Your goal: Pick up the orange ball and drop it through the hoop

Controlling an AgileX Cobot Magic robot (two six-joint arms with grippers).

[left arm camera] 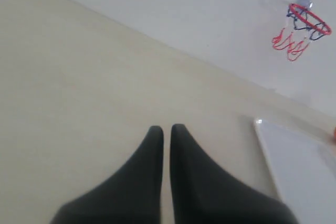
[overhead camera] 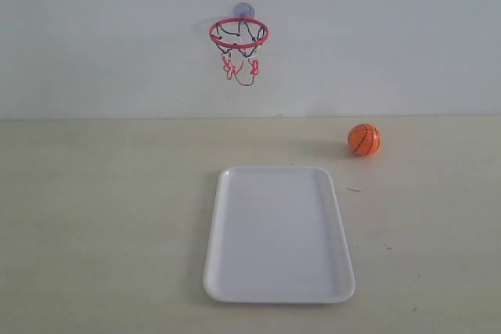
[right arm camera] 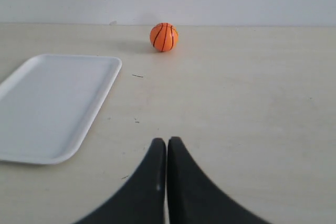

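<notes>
At frame right, the orange ball (overhead camera: 364,139) seems light and roll-prone; pinch its middle. Left claw (left arm camera: 166,128) and right claw (right arm camera: 166,142) are closed, empty.

Bare lab-style test bench, plain white wall (overhead camera: 78,37), beige tabletop (overhead camera: 94,232)

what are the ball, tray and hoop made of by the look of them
Ball: probably rubber or foam, matte orange with printed black seams; no shine shows.
Tray: likely plastic or melamine, smooth white with a soft sheen and rounded moulded rim.
Hoop: ring looks like red plastic, net is thin red and dark string, mount a clear suction cup, likely soft plastic.
</notes>
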